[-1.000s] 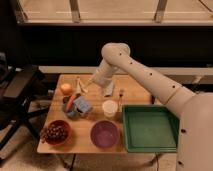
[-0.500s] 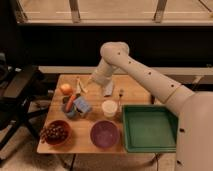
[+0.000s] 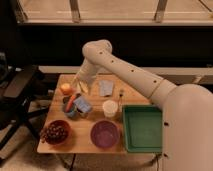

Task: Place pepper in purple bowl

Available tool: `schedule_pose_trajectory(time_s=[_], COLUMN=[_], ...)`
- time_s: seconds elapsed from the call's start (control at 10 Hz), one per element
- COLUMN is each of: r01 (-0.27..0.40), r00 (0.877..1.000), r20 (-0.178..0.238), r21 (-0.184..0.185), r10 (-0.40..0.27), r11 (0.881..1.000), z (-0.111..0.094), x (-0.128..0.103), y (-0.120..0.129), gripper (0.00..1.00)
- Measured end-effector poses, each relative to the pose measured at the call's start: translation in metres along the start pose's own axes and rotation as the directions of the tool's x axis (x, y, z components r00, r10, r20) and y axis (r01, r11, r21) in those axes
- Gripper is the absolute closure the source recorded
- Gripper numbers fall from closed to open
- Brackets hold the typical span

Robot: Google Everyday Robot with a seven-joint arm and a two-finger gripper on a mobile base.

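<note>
The pepper (image 3: 71,102) is slim and orange-red. It lies slanted across a small blue-grey bowl (image 3: 69,109) at the left of the wooden table (image 3: 80,146). The purple bowl (image 3: 105,134) stands empty at the table's front middle. My gripper (image 3: 80,86) hangs from the white arm above the table's back left, just behind and to the right of the pepper and beside a round orange fruit (image 3: 65,88). It is apart from the pepper.
A red-brown bowl with dark grapes (image 3: 55,132) stands front left. There is a blue packet (image 3: 83,105) next to the pepper, a white cup (image 3: 110,108), a grey packet (image 3: 105,87), a utensil (image 3: 120,95) and a green tray (image 3: 143,128) at the right. A black chair (image 3: 20,90) stands left of the table.
The arm and gripper have swung to the left, from over the table's middle back toward the pepper and orange fruit. The objects have not moved.
</note>
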State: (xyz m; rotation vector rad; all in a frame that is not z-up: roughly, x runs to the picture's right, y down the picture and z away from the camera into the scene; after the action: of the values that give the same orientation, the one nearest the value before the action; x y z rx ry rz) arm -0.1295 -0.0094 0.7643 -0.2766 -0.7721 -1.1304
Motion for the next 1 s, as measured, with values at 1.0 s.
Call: schedule_pose_trajectory(time_s=[1.0], r01=[0.054], r00=[0.998], r20=[-0.045], r21=[0.047], r10=[-0.052], r11=[0.997], z=[0.025], x=[0.009], y=[-0.03], gripper=[0.34])
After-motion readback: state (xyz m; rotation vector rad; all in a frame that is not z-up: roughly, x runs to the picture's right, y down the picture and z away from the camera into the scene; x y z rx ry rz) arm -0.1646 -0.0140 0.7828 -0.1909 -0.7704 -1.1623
